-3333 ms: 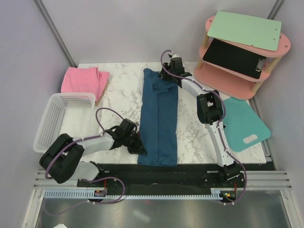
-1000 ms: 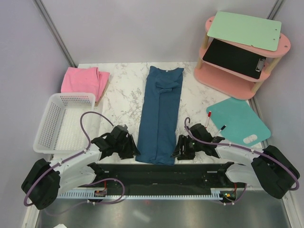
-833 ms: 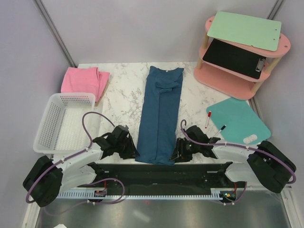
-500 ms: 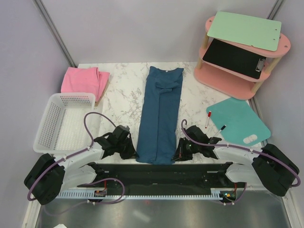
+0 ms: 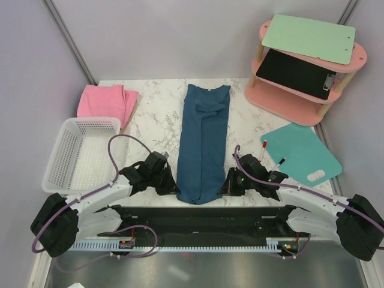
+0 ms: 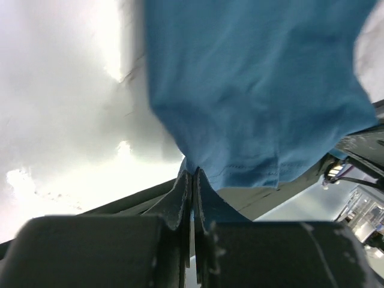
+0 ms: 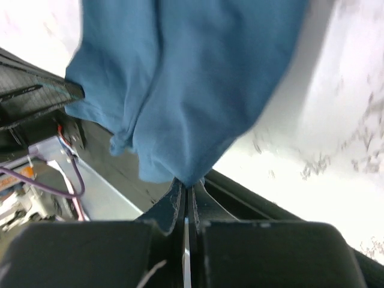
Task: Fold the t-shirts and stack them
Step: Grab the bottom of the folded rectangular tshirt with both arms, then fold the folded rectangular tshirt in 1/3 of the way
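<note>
Risk: left gripper (image 5: 170,188), right gripper (image 5: 224,188) each pinching 1 hem corner of teal t-shirt (image 5: 204,141); thin bites possibly slipping, skewing fold.

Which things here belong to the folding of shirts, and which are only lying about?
For the job: blue shirt, pink shirt, left pincer, right pincer.
Lying about: white basket, pink shelf, turquoise mat, two pens.

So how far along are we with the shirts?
Done: the pink t-shirt lies folded at the far left corner, and the blue t-shirt is folded lengthwise into a narrow strip. In hand: the left tool and right tool are each shut on a near hem corner of the strip. Left: fold it crosswise, then stack the two shirts.
</note>
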Available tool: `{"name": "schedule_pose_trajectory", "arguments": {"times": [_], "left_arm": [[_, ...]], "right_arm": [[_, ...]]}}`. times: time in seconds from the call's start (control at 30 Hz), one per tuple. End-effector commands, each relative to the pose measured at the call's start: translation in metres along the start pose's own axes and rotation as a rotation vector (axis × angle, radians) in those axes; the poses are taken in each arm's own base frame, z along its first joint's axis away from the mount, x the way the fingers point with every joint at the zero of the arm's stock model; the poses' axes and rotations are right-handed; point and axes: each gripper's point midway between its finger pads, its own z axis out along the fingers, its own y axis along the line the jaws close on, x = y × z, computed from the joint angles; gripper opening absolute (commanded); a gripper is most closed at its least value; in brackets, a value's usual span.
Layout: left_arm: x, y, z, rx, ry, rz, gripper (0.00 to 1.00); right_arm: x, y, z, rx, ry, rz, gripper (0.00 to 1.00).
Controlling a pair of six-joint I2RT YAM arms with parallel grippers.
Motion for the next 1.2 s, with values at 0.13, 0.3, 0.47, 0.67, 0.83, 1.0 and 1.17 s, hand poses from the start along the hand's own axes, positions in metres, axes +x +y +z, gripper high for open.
{"name": "schedule_pose_trajectory", "arguments": {"times": [0.13, 0.3, 0.47, 0.67, 0.83, 1.0, 1.17], "left_arm": [[-0.077, -0.07, -0.022, -0.013, -0.155, 0.172, 0.02], [-0.111, -0.083, -0.019, -0.04, -0.172, 0.167, 0.02], [-0.141, -0.085, -0.018, -0.047, -0.201, 0.162, 0.02], [-0.173, -0.087, -0.012, -0.059, -0.218, 0.179, 0.02], [-0.195, -0.088, -0.002, -0.062, -0.21, 0.184, 0.02], [-0.213, -0.078, 0.017, -0.078, -0.184, 0.168, 0.02], [-0.237, -0.072, 0.028, -0.078, -0.184, 0.148, 0.02]], "right_arm": [[-0.086, 0.033, -0.014, 0.094, -0.291, -0.201, 0.0], [-0.128, 0.036, -0.021, 0.18, -0.386, -0.23, 0.0], [-0.161, 0.023, -0.03, 0.274, -0.463, -0.236, 0.0], [-0.195, 0.022, -0.027, 0.316, -0.521, -0.278, 0.01], [-0.221, 0.015, -0.015, 0.349, -0.535, -0.277, 0.02], [-0.242, 0.006, 0.002, 0.371, -0.534, -0.279, 0.02], [-0.268, -0.001, 0.016, 0.39, -0.545, -0.266, 0.03]]}}
